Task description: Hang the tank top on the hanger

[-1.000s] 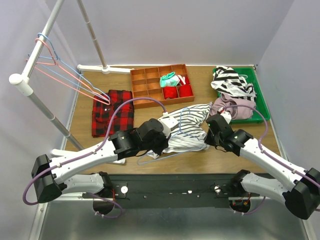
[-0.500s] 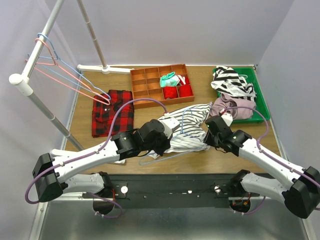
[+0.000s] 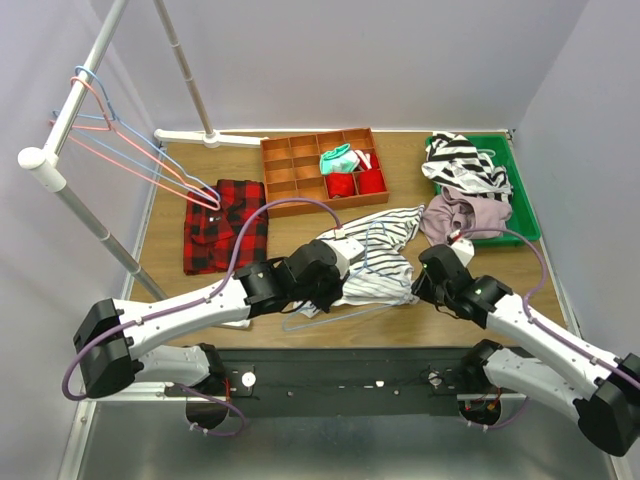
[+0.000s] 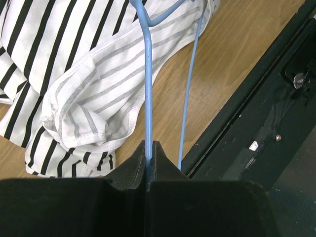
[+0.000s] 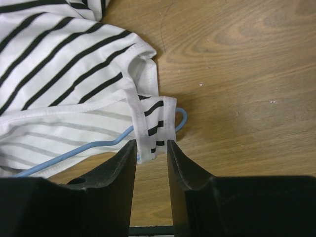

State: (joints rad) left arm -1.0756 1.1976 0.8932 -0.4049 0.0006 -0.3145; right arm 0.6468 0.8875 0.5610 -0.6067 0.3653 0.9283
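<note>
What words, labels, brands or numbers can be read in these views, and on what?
None readable. No writing shows on the tank top, hanger, wooden tray or green bin.
A small white patch on the black rail is too small to read.

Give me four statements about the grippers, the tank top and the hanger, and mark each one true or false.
1. The left gripper is shut on the hanger's blue wire. True.
2. The right gripper is clamped tight on the tank top. False: its jaws stand apart, with the end of a strap lying between them.
3. The tank top lies inside the green tray. False: it lies on the wooden table.
4. The plaid shirt lies on the table, to the left of the tank top in the top view. True.
</note>
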